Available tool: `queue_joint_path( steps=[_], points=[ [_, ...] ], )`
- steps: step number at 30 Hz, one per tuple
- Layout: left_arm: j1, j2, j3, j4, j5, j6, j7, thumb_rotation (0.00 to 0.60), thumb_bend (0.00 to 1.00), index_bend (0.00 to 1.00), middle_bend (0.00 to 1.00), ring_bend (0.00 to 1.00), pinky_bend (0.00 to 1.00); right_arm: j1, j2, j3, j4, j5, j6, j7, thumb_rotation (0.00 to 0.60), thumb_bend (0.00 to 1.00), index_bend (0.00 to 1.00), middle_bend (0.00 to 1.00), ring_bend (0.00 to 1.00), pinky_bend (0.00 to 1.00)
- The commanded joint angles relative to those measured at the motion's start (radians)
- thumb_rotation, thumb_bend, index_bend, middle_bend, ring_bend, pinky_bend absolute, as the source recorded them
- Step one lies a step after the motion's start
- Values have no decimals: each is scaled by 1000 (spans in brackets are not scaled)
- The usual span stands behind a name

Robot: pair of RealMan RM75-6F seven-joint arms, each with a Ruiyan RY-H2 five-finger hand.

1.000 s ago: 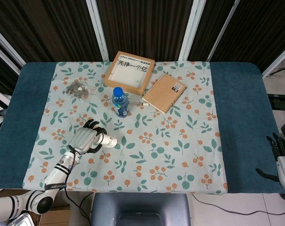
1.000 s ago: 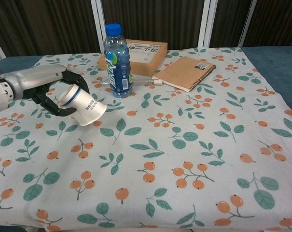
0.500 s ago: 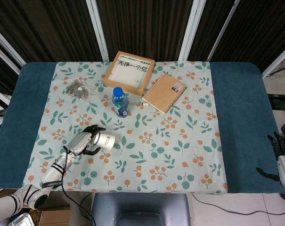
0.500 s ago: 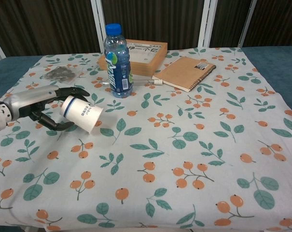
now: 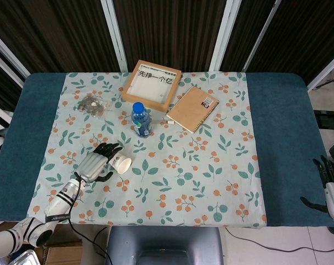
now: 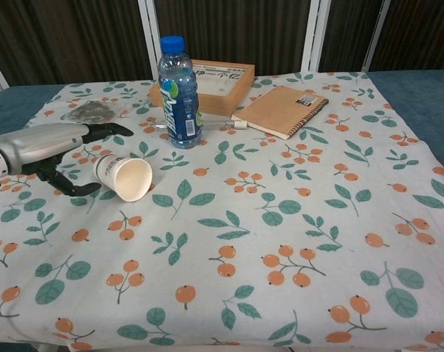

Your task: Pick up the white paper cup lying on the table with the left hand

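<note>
- Since the earlier frames the white paper cup has turned its mouth toward the camera in the head view; the left hand has drawn back a little, its fingers spread around the cup's base, near the counter's left edge; the right hand hangs off the right edge, and I cannot tell how its fingers sit
- Chest view: the cup lies on its side on the cloth, mouth facing forward, near the blue bottle; the left hand sits open beside it, gripping nothing firmly; by my judgement the pick-up is not yet secured
</note>
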Motion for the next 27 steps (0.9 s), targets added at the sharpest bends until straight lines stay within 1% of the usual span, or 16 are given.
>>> queue_joint_path(
  steps=[1,5,14,16,23,27],
  points=[
    [2,1,9,-37,23,64,264,600,369,0,0,0,0,1,-2,-2,3,-1,-2,1,600,71,0,0,0,0],
    [-17,-10,6,-35,13,43,382,600,370,0,0,0,0,0,-3,-2,9,1,-5,6,600,71,0,0,0,0],
    [-77,-41,-14,-10,-43,-59,487,600,373,0,0,0,0,-1,-3,0,22,13,-14,20,600,72,0,0,0,0],
    [-88,-51,-22,-6,-60,-77,491,600,373,0,0,0,0,0,-4,0,24,14,-17,22,600,72,0,0,0,0],
    [-122,-99,-69,17,-144,-137,432,600,369,0,0,0,13,2,-6,1,31,19,-25,26,600,71,0,0,0,0],
    [-136,-120,-71,47,-155,-146,428,600,369,0,0,0,20,2,-6,2,36,24,-29,30,600,71,0,0,0,0]
  ],
)
